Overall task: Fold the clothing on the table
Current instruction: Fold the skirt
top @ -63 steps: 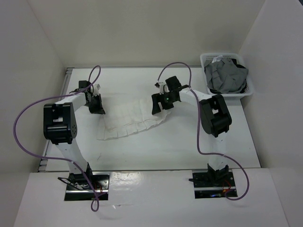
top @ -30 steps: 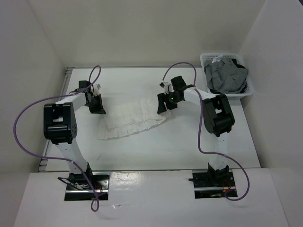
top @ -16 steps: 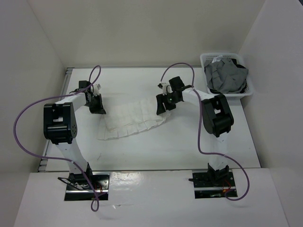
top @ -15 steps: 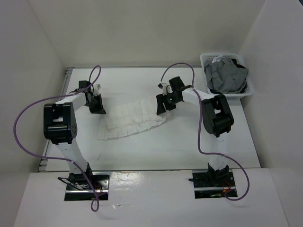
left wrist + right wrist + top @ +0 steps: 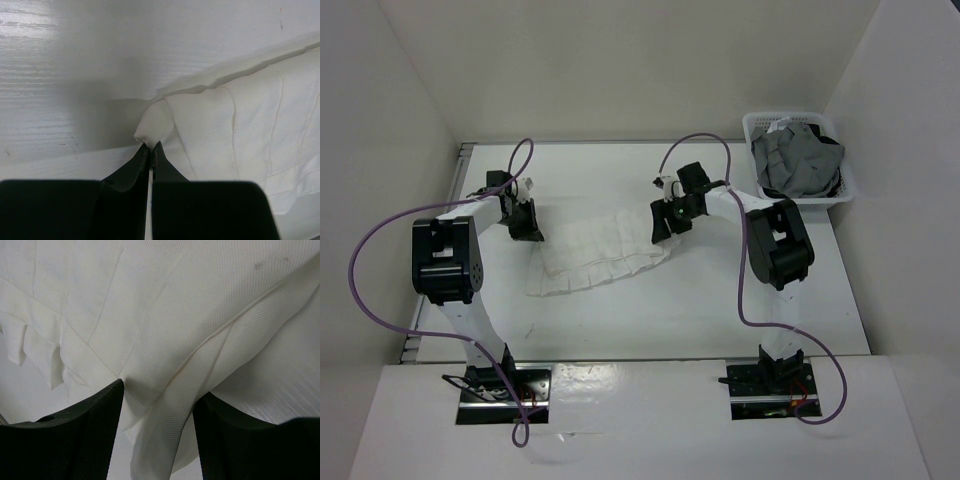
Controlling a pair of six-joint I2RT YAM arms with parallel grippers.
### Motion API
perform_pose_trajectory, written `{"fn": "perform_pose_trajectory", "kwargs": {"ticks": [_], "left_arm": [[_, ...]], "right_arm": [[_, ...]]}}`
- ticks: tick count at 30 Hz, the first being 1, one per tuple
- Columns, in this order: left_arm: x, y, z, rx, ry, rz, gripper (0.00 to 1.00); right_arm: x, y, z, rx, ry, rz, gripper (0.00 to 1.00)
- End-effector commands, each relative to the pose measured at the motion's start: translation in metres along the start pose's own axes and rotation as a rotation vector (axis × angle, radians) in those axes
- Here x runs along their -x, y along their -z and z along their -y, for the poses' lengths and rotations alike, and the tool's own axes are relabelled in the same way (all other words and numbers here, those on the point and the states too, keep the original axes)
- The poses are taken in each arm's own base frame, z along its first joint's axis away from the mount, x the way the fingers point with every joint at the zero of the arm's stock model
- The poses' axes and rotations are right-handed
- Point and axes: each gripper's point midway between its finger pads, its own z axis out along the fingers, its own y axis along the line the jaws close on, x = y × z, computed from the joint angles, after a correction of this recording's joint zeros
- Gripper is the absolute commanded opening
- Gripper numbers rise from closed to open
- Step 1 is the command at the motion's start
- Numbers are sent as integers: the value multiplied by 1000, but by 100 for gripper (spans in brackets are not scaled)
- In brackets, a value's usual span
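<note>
Left hand (image 5: 151, 148) pinches the skirt (image 5: 240, 125) corner; right hand (image 5: 160, 390), spread astride the other edge, should close firmly before lifting.

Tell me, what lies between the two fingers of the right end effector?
A raised fold of the white skirt runs between the fingers of the right end effector, which stand apart. The right wrist view shows it.

Seen from above, the left gripper (image 5: 527, 230) covers the skirt's (image 5: 600, 250) far-left corner, and the right gripper (image 5: 663, 228) covers its far-right corner. Both wrist views cut the skirt off at their edges. A dark item under the grey garment (image 5: 795, 162) in the basket (image 5: 752, 124) is too small to identify.
</note>
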Motion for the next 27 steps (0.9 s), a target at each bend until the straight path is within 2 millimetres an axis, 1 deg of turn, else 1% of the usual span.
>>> {"fn": "perform_pose_trajectory", "kwargs": {"ticks": [1,2,4,5,6,15,18,21,22,24,25,26,27], "left_arm": [[-11,-7,-1,-20,-16,-39,0],[-11,-7,-1,-20,-16,-39,0],[-11,-7,-1,-20,-16,-39,0],[-11,-7,-1,-20,-16,-39,0],[-11,-7,-1,-20,-16,-39,0],[-11,-7,-1,-20,-16,-39,0],[-11,-7,-1,-20,-16,-39,0],[-11,-7,-1,-20,-16,-39,0],[-11,-7,-1,-20,-16,-39,0],[-11,-7,-1,-20,-16,-39,0],[-11,-7,-1,-20,-16,-39,0],[-11,-7,-1,-20,-16,-39,0],[-13,-9,-2,-19,-13,-48,0]], "right_arm": [[-2,12,0,-19,12,3,61],[-2,14,4,-23,14,7,61],[-2,14,4,-23,14,7,61],[-6,13,5,-23,10,-1,61],[-3,17,7,-28,7,10,61],[0,20,5,-28,12,18,61],[0,20,5,-28,12,18,56],[0,20,2,-8,12,20,41],[-3,17,4,-8,6,10,30],[-3,17,4,-8,6,10,20],[-3,17,4,-8,6,10,11],[-3,17,4,-8,6,10,7],[3,18,3,-9,13,22,4]]}}
